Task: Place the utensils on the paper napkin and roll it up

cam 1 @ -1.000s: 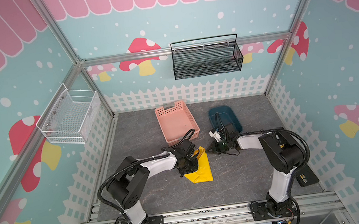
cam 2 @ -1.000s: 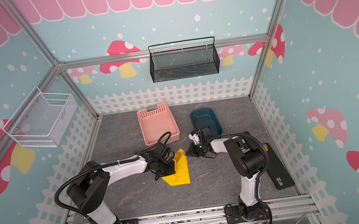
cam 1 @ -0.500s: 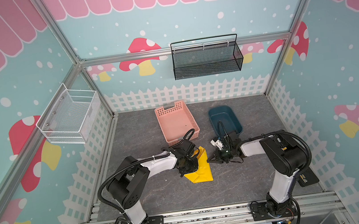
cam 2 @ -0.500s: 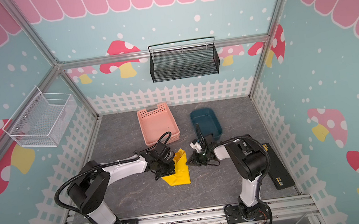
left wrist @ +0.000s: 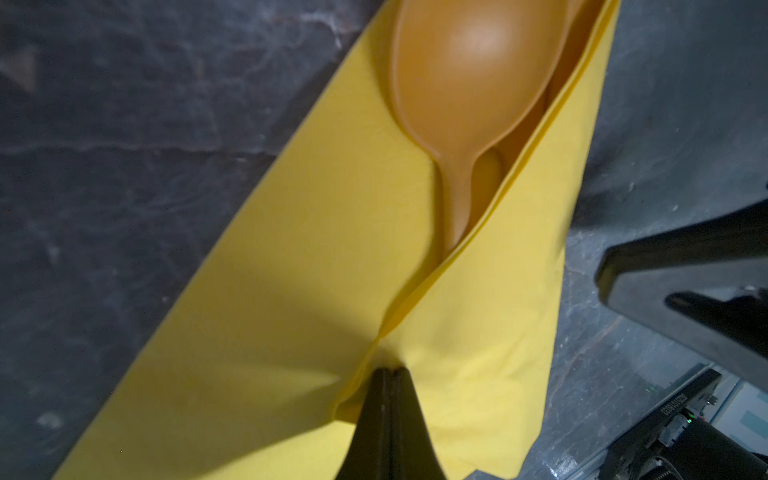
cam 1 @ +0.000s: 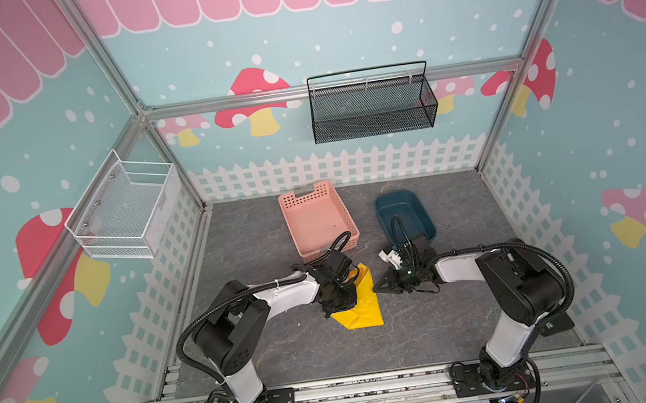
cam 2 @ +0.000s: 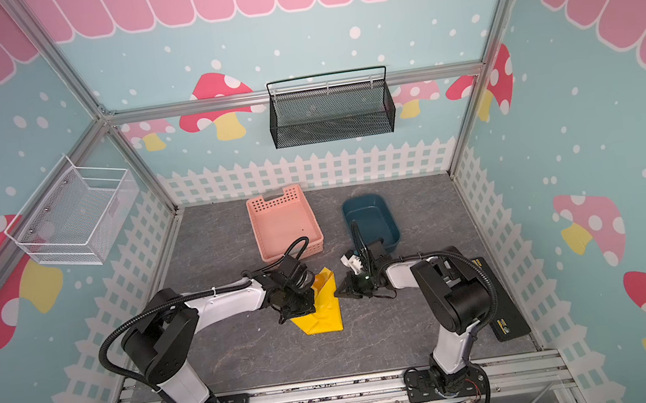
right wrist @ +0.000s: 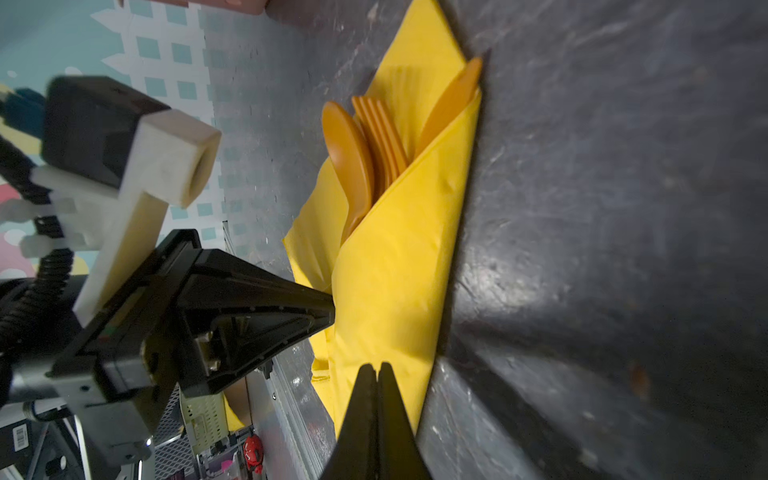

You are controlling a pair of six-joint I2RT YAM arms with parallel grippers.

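With its jaws drawn together, the left gripper [left wrist: 388, 376] is pressing its pointed tip onto the edge of the flap folded across the paper napkin [left wrist: 270, 299]; whether any paper is nipped between the jaws is not showing. The right gripper [right wrist: 376, 370], likewise closed to a point and carrying nothing, is nosing in low at the napkin's folded side, touching it or all but touching, close to the left tip. Inside the half-wrapped napkin the utensils [right wrist: 365, 145] are lying bundled: the spoon [left wrist: 469, 75] is poking its bowl out of the napkin's open end, the fork [right wrist: 380, 129] is lying beside it, and the knife [right wrist: 453, 95] is resting against the fold. The napkin is sitting on the grey table [cam 1: 433, 331], with the pink basket [cam 1: 317, 220] just beyond its open end. The roll is looking only partly made, and several things are threatening it. If the left tip lifts, the springy flap is likely to fall open. A sideways push from the right tip may slide the whole napkin across the smooth table instead of turning it. The thin paper may tear under either hard point, the exposed utensils may slip out of the open end, and the two close-set tips are risking a knock.
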